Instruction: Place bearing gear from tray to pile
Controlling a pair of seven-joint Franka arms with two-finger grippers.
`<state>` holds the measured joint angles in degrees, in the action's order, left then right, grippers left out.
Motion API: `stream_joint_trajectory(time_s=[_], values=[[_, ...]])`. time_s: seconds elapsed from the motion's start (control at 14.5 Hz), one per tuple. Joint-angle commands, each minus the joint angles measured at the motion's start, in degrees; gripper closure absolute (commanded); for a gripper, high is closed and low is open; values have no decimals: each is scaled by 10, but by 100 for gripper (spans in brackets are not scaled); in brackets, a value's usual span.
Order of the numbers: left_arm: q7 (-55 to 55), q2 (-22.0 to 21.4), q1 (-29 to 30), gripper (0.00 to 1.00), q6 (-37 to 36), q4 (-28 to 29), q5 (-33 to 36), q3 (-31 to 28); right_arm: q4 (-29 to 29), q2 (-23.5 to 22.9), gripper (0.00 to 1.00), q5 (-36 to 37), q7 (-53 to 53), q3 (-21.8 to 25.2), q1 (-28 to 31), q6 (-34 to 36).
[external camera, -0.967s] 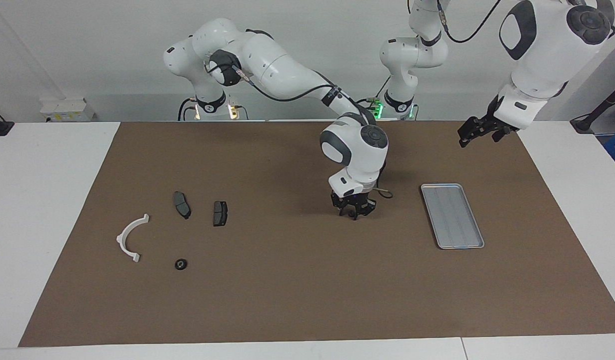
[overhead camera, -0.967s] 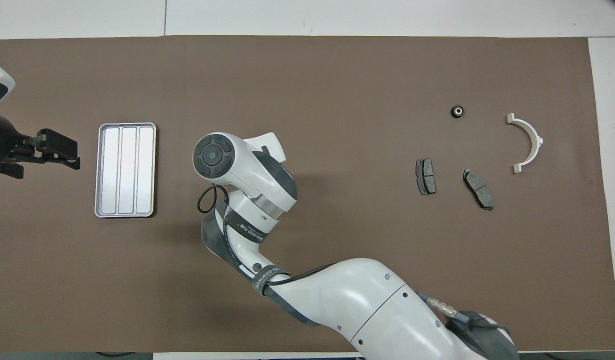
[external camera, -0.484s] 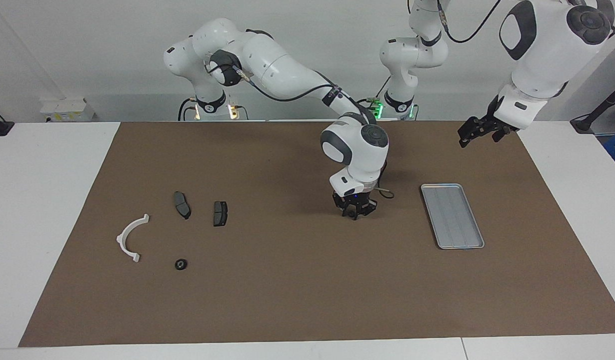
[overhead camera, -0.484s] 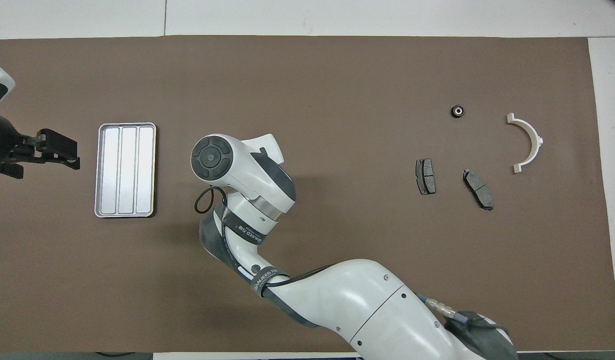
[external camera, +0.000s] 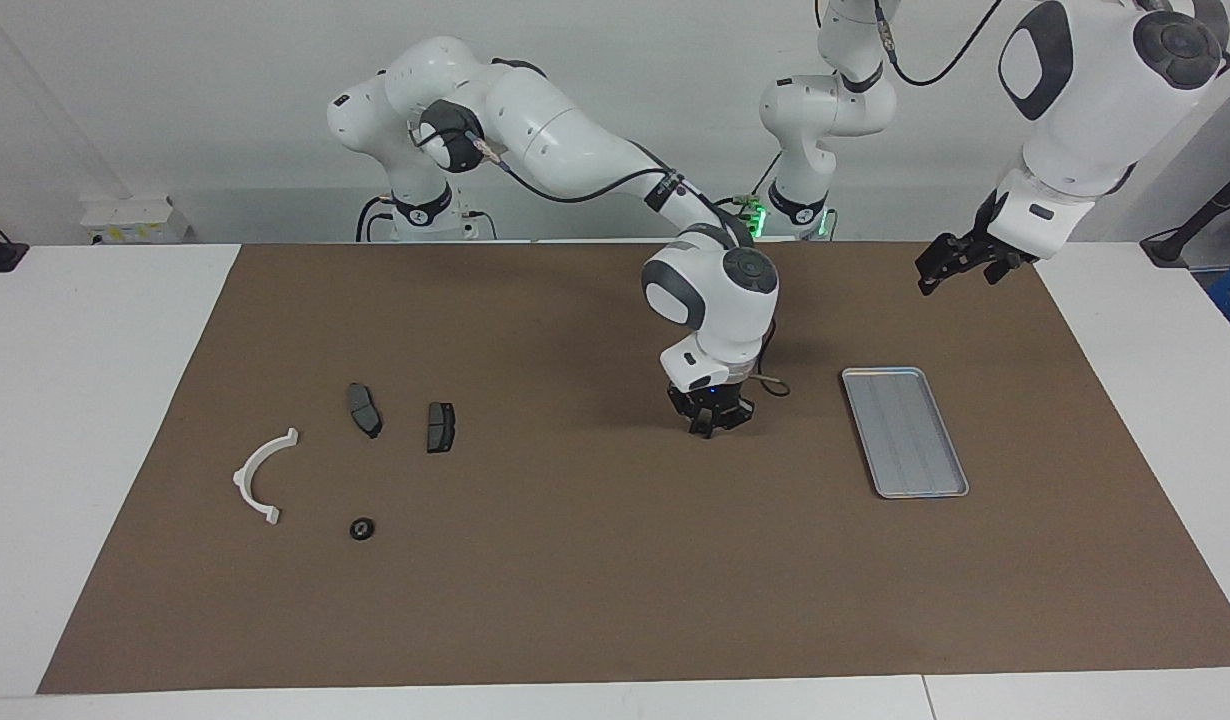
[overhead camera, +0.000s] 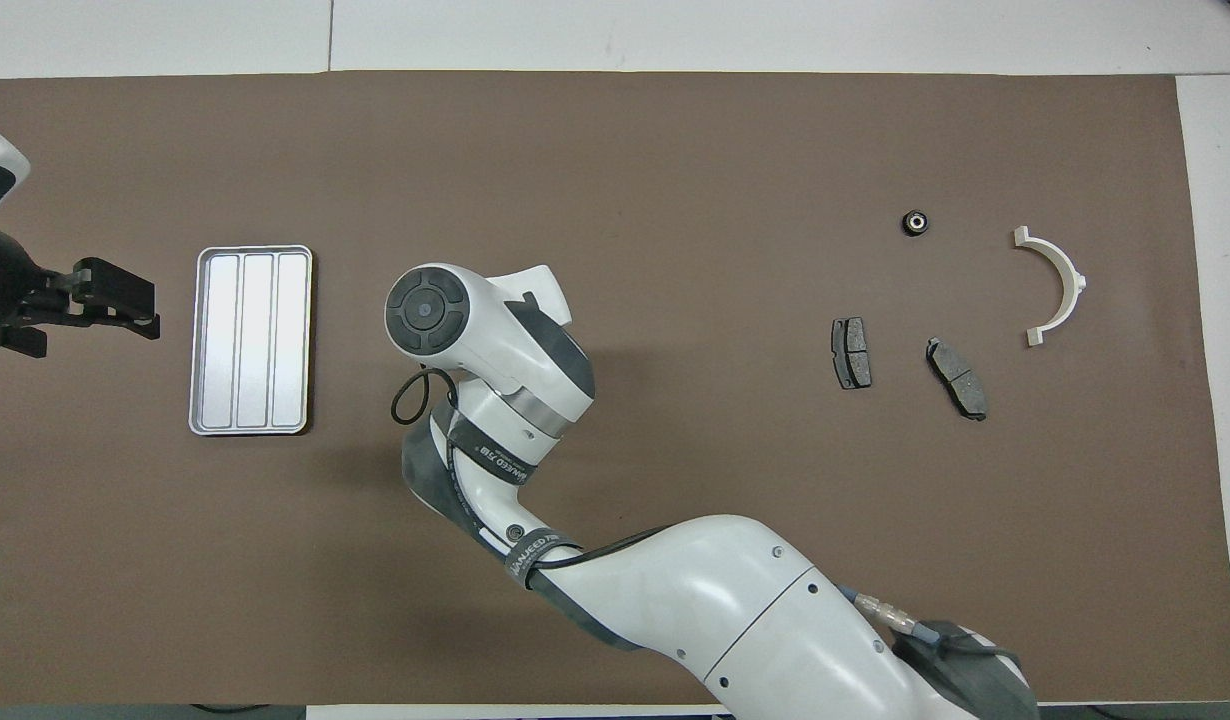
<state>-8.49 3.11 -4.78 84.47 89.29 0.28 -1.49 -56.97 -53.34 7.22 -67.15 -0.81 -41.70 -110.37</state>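
The silver-grey tray (external camera: 905, 430) lies toward the left arm's end of the table, and nothing lies in it in the overhead view (overhead camera: 250, 340). The pile lies toward the right arm's end. It holds a white half-ring bracket (external camera: 258, 476), two dark brake pads (external camera: 363, 409) (external camera: 440, 426) and a small black round bearing gear (external camera: 362, 528) (overhead camera: 915, 222). The gear is on the mat, farther from the robots than the pads. My right gripper (external camera: 708, 428) points down just above the mat between tray and pile, closer to the tray. My left gripper (external camera: 927, 282) (overhead camera: 125, 305) waits raised beside the tray.
A brown mat (external camera: 575, 600) covers most of the white table (external camera: 85, 400). The right arm's wrist (overhead camera: 475, 340) hides its own gripper in the overhead view. A loop of black cable (overhead camera: 410, 395) hangs by that wrist.
The right wrist has stayed over the same spot. The left arm, the tray and the pile have not moved.
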Motion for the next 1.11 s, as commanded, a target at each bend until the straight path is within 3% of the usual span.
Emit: stream_joint_trajectory(time_s=[0.0,0.21,0.55,0.76,1.04], values=[[0,-15,-1,0,-4,15,-4,-2,11,41,100,-13,137,-35,96,71],[0,-15,-1,0,-4,15,-4,-2,10,65,100,-12,337,-59,200,103],[0,-15,-1,0,-4,15,-4,-2,-20,68,100,13,521,-54,295,79],[0,-14,-1,0,-4,15,-4,-2,-66,75,100,6,561,-60,347,44],[0,-15,-1,0,-4,15,-4,-2,-135,98,100,3,558,-60,368,-4]])
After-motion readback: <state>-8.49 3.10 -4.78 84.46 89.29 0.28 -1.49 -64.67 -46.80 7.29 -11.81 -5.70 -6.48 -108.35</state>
